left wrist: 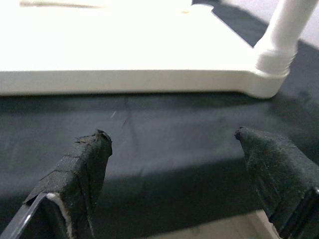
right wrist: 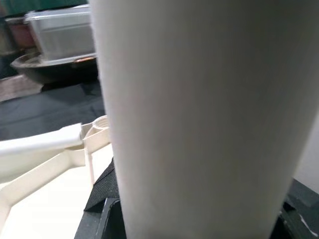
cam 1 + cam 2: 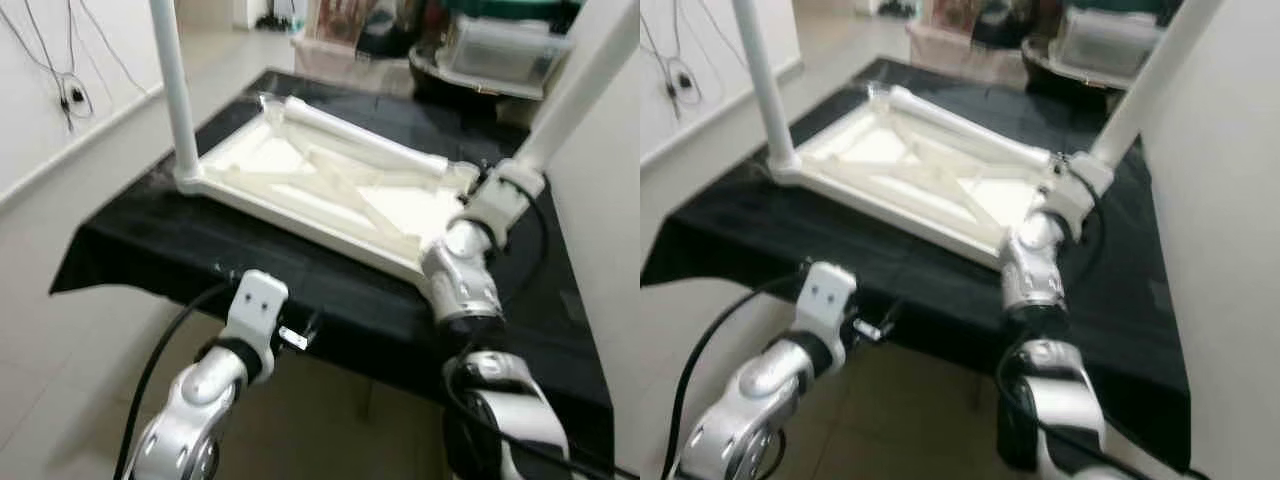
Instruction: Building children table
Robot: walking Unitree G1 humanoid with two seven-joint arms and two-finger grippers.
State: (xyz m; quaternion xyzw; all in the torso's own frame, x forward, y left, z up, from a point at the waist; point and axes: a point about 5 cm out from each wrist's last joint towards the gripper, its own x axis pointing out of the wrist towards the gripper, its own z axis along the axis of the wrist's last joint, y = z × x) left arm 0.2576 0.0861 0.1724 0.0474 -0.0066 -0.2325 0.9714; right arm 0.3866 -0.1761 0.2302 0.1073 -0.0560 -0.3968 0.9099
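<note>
**Right gripper seats a table leg**

Right gripper (image 3: 500,192) clamps the leg (image 3: 575,95) at the upturned tabletop (image 3: 330,190)'s four-o'clock corner, probably steadying it into its socket. At eight o'clock, left gripper (image 1: 174,149) hangs spread over the black cloth (image 3: 330,290).

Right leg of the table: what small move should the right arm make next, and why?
Probably keep twisting the leg down into its corner socket. The right gripper is wrapped around its base at the near right corner of the upturned tabletop, and the leg leans outward, while the left leg stands upright in its corner. The left gripper hovers open near the black cloth.
</note>
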